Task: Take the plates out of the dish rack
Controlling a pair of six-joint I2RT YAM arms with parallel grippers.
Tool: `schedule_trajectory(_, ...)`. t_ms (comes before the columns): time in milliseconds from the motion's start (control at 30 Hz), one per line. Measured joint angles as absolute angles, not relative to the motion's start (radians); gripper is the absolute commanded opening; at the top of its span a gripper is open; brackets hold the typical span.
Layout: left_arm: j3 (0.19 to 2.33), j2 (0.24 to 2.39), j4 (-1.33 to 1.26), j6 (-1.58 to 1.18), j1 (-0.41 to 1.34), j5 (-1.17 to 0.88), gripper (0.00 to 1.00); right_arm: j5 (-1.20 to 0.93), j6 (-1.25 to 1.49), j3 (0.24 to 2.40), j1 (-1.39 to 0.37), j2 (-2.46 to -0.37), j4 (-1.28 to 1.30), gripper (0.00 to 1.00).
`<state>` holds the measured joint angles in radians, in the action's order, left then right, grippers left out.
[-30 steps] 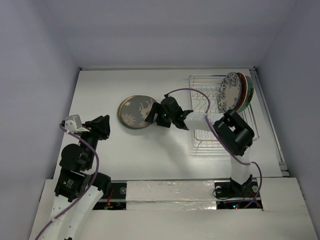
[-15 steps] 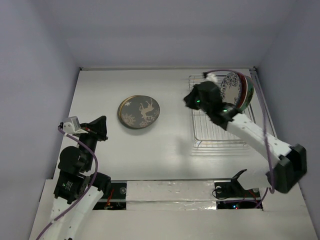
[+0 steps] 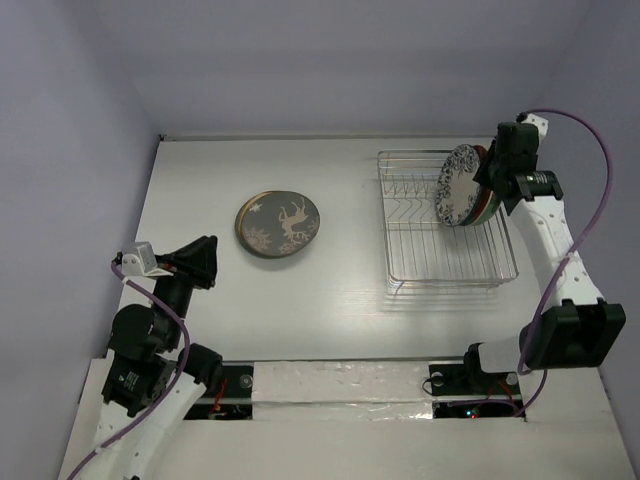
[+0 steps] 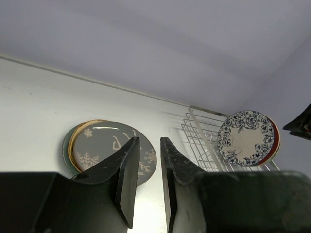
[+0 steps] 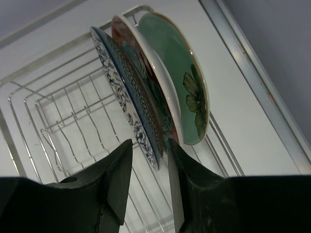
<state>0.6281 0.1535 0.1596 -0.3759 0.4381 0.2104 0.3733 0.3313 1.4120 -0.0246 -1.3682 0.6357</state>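
Three plates stand on edge, close together, in the dish rack [image 5: 58,121]: the blue-flowered plate [image 5: 116,92], the red-rimmed plate [image 5: 127,46] and the green plate [image 5: 180,82]. They are directly ahead of the right gripper [image 5: 148,148], whose fingers are a little apart, with the lower rim of the blue-flowered plate in line with the gap. One second ago this gripper was beside the brown plate [image 3: 278,224], and it has since swung to the right end of the rack. The brown plate lies flat on the surface [image 3: 330,290] on top of a teal plate [image 4: 64,148], ahead of the left gripper [image 4: 149,141], whose fingers are slightly apart and hold nothing.
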Motion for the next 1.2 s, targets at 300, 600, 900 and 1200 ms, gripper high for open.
schedule_trajectory(300,0.628,0.153,0.162,-0.376,0.451,0.211,0.25,0.362,0.303,1.419,-0.017,-1.489,0.660,0.39)
schedule_trajectory(600,0.628,0.153,0.162,-0.376,0.459,0.211,0.26,0.391,0.275,1.499,-0.010,-1.639,0.665,0.35)
schedule_trajectory(900,0.628,0.153,0.163,-0.376,0.459,0.211,0.29,0.447,0.181,1.544,-0.037,-1.689,0.677,0.07)
schedule_trajectory(1200,0.628,0.153,0.163,-0.377,0.459,0.211,0.34,0.602,0.111,1.708,-0.150,-1.715,0.836,0.00)
